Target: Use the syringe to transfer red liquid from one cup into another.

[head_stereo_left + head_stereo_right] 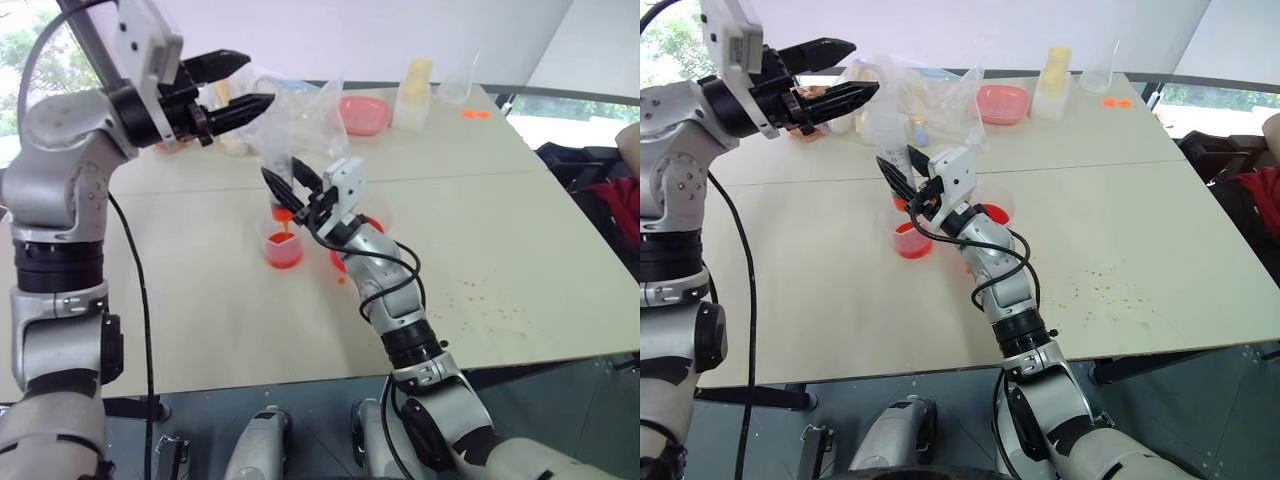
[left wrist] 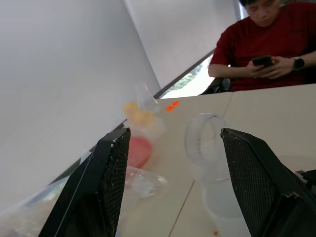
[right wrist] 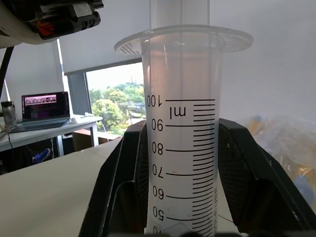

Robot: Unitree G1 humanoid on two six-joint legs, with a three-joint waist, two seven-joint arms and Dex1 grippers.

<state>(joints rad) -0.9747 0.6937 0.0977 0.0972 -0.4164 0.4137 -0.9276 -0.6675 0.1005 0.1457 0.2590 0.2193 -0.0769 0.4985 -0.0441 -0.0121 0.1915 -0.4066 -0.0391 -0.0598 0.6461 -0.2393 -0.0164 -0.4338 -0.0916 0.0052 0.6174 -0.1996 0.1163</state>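
Pale and matte, the desk (image 1: pixel 200 300) carries a scatter of orange specks near its right edge. Over it the right claw (image 1: pixel 292 188) is clamped on the syringe (image 1: pixel 278 165), which stands upright with its orange tip above the small cup (image 1: pixel 284 245); that cup is clear plastic with red liquid (image 1: pixel 285 255) in its bottom. The big cup (image 1: pixel 992 207) sits just behind the right wrist, mostly hidden, a patch of red showing at its base. The left claw (image 1: pixel 232 85) hangs higher and to the left, its two black fingers spread wide with nothing between them.

From the right wrist, the syringe barrel fills the middle: clear, round, with printed black graduation marks and a wide flat flange at the top, squeezed between two ribbed black pads (image 3: pixel 126 182). From the left wrist, the top of the syringe appears as a clear ring between the open fingers, and a person (image 2: pixel 266 44) in a red shirt sits at the far side of the desk looking at a phone. At the back lie a crumpled clear bag (image 1: pixel 290 110), a pink dish (image 1: pixel 362 114) and a yellowish bottle (image 1: pixel 414 92).
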